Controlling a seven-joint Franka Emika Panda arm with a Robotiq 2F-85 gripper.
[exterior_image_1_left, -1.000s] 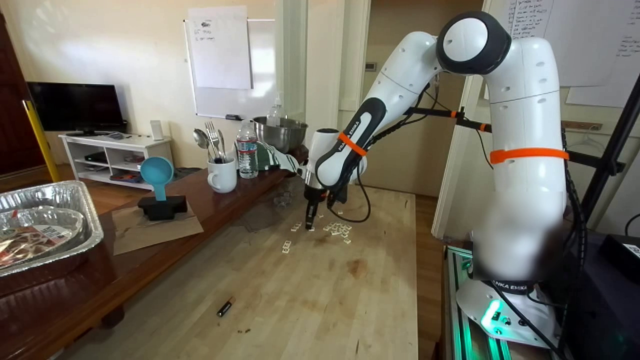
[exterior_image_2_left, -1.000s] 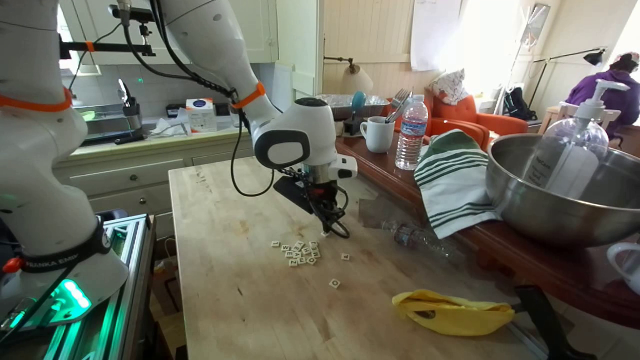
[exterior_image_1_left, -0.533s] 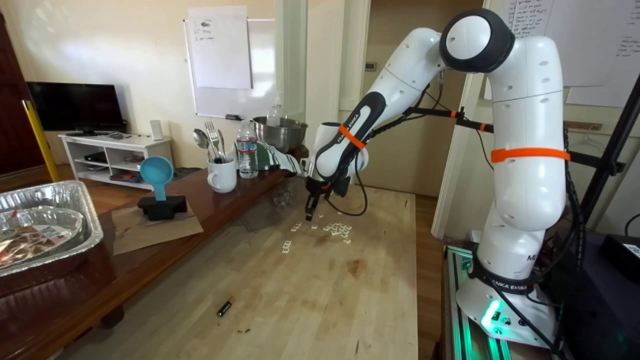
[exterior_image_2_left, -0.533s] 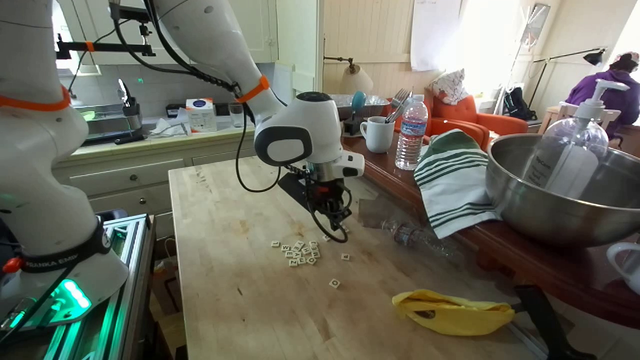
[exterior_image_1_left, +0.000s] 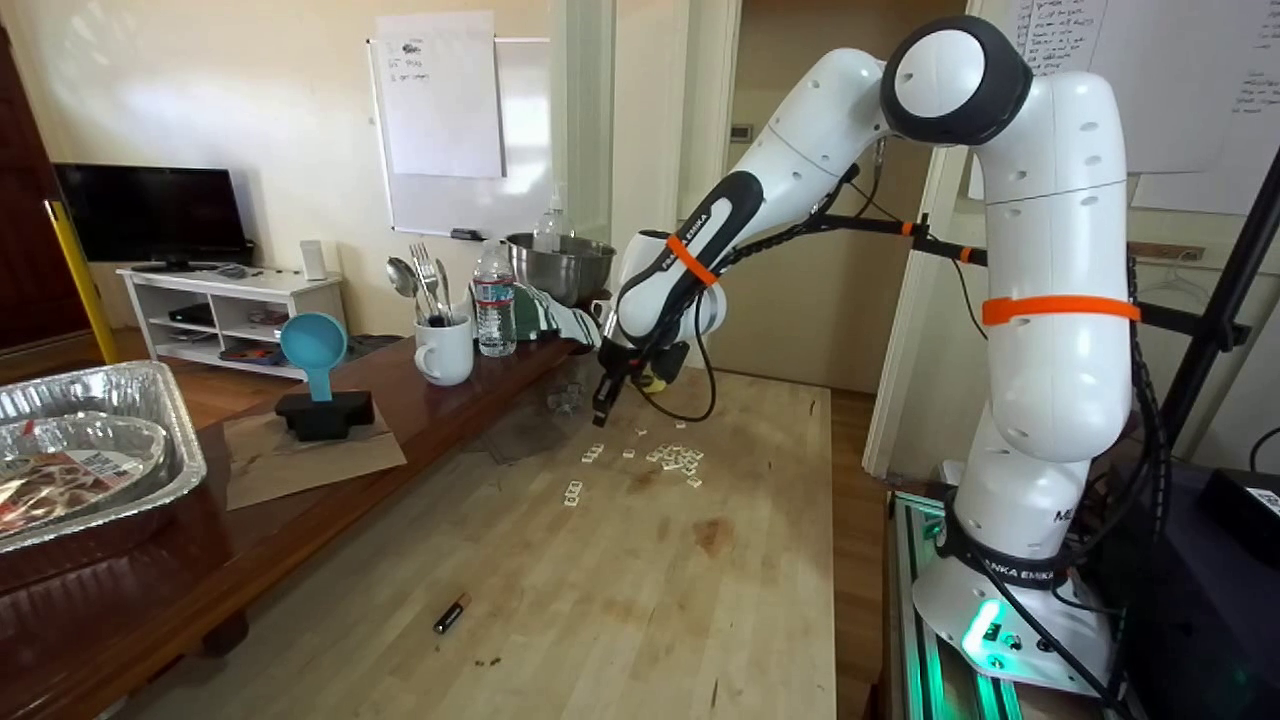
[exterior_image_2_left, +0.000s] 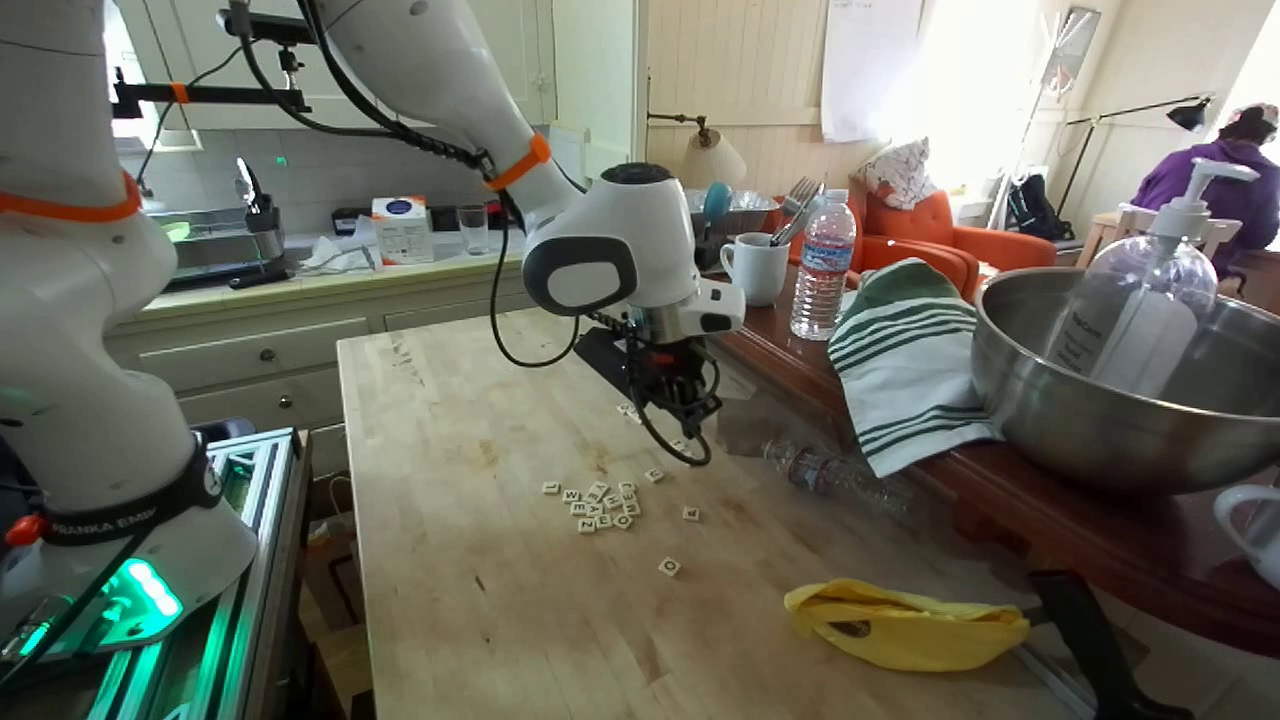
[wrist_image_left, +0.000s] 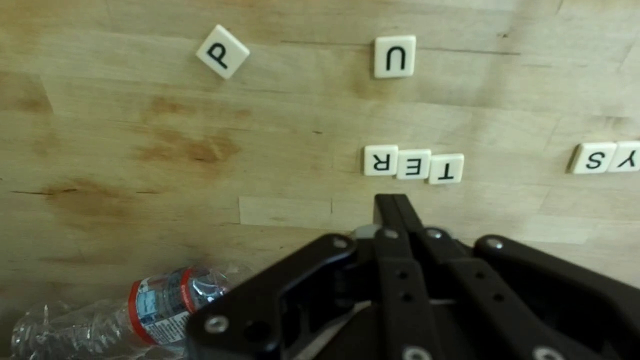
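Observation:
My gripper (wrist_image_left: 392, 197) is shut with its fingertips together and nothing between them. It is above the wooden table, also seen in both exterior views (exterior_image_1_left: 600, 415) (exterior_image_2_left: 690, 420). Just ahead of the fingertips in the wrist view lie white letter tiles R (wrist_image_left: 381, 160), E (wrist_image_left: 414, 164) and T (wrist_image_left: 446, 168), side by side in a slightly stepped row. A U tile (wrist_image_left: 395, 56) lies apart beyond them, and a tilted P tile (wrist_image_left: 222, 51) is off to the left. An S tile (wrist_image_left: 593, 158) and a Y tile (wrist_image_left: 625, 156) touch each other at the right edge.
A clear plastic bottle (wrist_image_left: 160, 306) lies on the table near the gripper. A tile cluster (exterior_image_2_left: 603, 507), an O tile (exterior_image_2_left: 669, 567), a yellow banana-shaped pouch (exterior_image_2_left: 905, 625) and a battery (exterior_image_1_left: 452, 613) are on the table. The raised brown shelf (exterior_image_1_left: 400, 400) holds a mug (exterior_image_1_left: 444, 350).
My gripper has risen from close to the table by the U tile and moved towards the brown shelf. The U tile, partly hidden before, now shows fully.

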